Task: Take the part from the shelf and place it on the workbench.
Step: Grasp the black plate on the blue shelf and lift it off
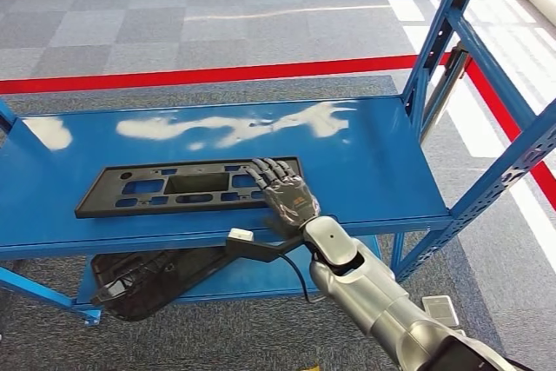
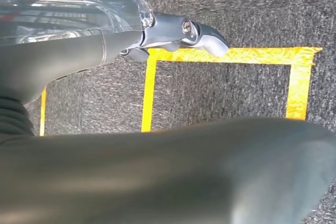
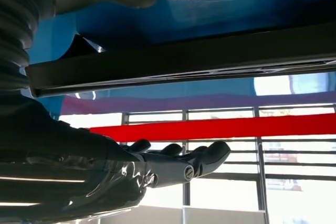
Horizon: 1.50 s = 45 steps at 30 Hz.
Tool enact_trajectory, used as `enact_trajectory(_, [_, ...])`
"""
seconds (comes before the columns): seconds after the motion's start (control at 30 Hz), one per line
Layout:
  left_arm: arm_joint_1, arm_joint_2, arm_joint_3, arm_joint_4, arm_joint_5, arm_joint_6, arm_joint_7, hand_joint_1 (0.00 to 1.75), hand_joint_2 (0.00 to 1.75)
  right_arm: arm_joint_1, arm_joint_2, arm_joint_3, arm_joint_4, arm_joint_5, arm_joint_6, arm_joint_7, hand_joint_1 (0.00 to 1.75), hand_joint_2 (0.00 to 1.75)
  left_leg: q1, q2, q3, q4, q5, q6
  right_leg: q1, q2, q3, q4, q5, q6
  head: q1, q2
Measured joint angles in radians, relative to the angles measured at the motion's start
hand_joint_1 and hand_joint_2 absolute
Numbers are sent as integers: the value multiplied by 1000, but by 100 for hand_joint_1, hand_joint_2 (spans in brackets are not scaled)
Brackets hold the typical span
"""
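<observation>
The part (image 1: 187, 185) is a flat black rectangular plate with cut-outs, lying on the blue shelf board (image 1: 373, 162). My right hand (image 1: 285, 193) reaches over its right end with fingers stretched out flat. In the right wrist view the part's dark edge (image 3: 198, 59) runs between the thumb and the straight fingers (image 3: 186, 166). A gap shows between those fingers and the part, and nothing is gripped. My left hand (image 2: 166, 30) hangs over grey carpet, holding nothing, fingers extended.
A second black moulded part (image 1: 150, 280) lies on the lower shelf. Blue shelf uprights (image 1: 446, 23) rise at the right. A red floor line (image 1: 196, 76) runs behind the shelf. Yellow tape (image 2: 238, 55) marks a square on the carpet below my left hand.
</observation>
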State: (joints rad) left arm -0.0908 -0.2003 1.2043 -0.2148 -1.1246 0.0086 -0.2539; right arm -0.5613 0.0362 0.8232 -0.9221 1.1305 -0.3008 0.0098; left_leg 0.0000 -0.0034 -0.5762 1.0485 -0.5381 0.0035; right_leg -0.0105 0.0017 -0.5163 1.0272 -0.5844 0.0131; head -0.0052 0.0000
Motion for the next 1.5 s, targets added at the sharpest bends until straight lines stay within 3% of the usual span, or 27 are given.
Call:
enact_trajectory(1.07, [1,0,-1,0,-2,4,-63,0,0,-27,-14,-59,69,50,-61,10,175,175,0,0,3,0,0,0,0,0,3,0,0,0,0,0])
enact_trajectory(1.2, [0,0,-6,0,-8,6,-90,0,175,-18,-20,-71,61,51,-67,9,175,175,0,0,3,0,0,0,0,0,3,0,0,0,0,0])
enact_trajectory(1.5, [-1,0,-17,0,-9,10,-119,0,175,8,-38,-99,12,56,-76,5,175,175,0,0,3,0,0,0,0,0,3,0,0,0,0,0])
